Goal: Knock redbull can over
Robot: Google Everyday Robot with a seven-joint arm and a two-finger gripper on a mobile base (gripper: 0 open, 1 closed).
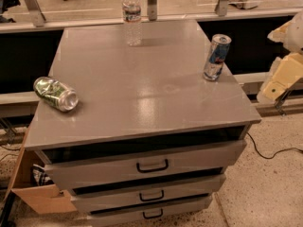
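The redbull can (216, 57) is slim, blue and silver, and stands upright near the right edge of the grey cabinet top (142, 84). My gripper (283, 74) is at the right edge of the view, beyond the cabinet's right side, cream-coloured and partly cut off by the frame. It is apart from the can, to its right and a little lower in the view.
A dented green-and-white can (56, 93) lies on its side near the left edge. A clear water bottle (132, 17) stands at the back middle. The cabinet has three drawers (151, 167) in front. A cardboard box (33, 188) sits at the lower left. A cable (270, 150) runs on the floor at right.
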